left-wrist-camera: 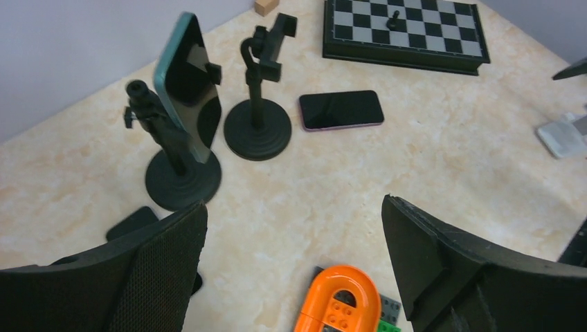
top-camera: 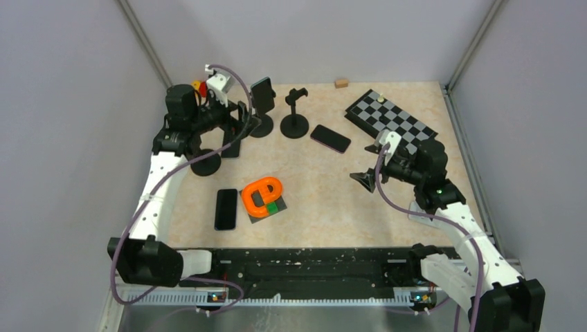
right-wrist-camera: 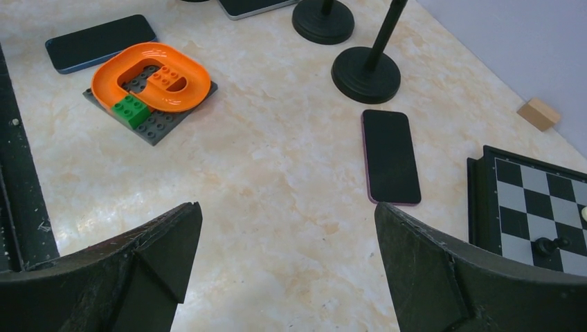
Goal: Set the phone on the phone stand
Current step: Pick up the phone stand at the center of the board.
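The phone (left-wrist-camera: 185, 86) sits in the phone stand (left-wrist-camera: 181, 176) clamp, left gripper (left-wrist-camera: 292, 207) and right gripper (right-wrist-camera: 287, 207) both spread wide and empty; placement looks done, seating possibly incomplete, so next the left gripper must retreat without nudging the stand.

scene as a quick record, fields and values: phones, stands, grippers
mounted phone: upright in the clamp of its stand
empty stand: next to it, clamp holding nothing
pink-edged phone: flat on the table, near the chessboard
blue-edged phone: flat on the table, beside the orange piece
left gripper: open, empty, facing the stands
right gripper: open, empty, above bare table
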Available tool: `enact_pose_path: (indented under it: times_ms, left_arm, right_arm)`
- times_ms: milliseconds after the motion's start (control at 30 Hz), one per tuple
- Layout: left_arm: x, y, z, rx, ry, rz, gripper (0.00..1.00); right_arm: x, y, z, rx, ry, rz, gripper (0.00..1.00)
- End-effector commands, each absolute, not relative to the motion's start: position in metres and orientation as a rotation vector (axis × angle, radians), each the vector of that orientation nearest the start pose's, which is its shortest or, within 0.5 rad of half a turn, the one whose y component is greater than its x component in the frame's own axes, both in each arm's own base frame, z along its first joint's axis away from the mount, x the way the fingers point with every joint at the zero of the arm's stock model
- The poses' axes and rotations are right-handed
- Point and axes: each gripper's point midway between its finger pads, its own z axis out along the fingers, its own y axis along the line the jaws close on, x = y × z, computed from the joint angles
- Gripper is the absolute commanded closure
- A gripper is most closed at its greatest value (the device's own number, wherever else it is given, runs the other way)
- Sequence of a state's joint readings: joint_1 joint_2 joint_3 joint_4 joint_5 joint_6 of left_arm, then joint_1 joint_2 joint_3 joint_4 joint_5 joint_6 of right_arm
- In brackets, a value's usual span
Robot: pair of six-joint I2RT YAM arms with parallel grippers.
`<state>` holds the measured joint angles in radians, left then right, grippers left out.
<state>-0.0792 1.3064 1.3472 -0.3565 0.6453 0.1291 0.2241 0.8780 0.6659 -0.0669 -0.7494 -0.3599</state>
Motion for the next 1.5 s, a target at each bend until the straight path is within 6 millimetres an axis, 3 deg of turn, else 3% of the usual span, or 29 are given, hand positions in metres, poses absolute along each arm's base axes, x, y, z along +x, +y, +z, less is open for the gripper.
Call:
enact_pose_path:
  times_ms: [0, 233, 500, 833, 967, 1200, 1333, 1467]
  left_arm:
    - [0.344, -0.136, 0.336, 0.596, 1.725, -0.64, 0.01]
    - [0.3, -0.121, 0.322, 0.616, 1.771, -0.55, 0.01]
    - [0.267, -0.12, 0.297, 0.708, 1.785, -0.534, 0.01]
    - [0.298, -0.091, 0.289, 0.572, 1.82, -0.333, 0.01]
    - [0.312, -0.088, 0.283, 0.546, 1.824, -0.315, 0.01]
    - [0.331, -0.094, 0.269, 0.566, 1.826, -0.346, 0.04]
    - [0.335, -0.119, 0.268, 0.675, 1.776, -0.466, 0.09]
    - [0.349, -0.138, 0.27, 0.728, 1.744, -0.43, 0.11]
  right_arm:
    - [0.269, 0.17, 0.241, -0.972, 1.521, 0.596, 0.02]
    - [0.268, 0.166, 0.246, -0.959, 1.521, 0.566, 0.02]
    - [0.289, 0.138, 0.25, -0.853, 1.588, 0.418, 0.02]
    - [0.306, 0.12, 0.23, -0.828, 1.689, 0.347, 0.02]
    - [0.307, 0.118, 0.228, -0.836, 1.69, 0.327, 0.02]
    - [0.306, 0.116, 0.23, -0.844, 1.685, 0.312, 0.02]
    - [0.305, 0.116, 0.232, -0.845, 1.672, 0.303, 0.02]
    - [0.306, 0.116, 0.228, -0.848, 1.685, 0.305, 0.02]
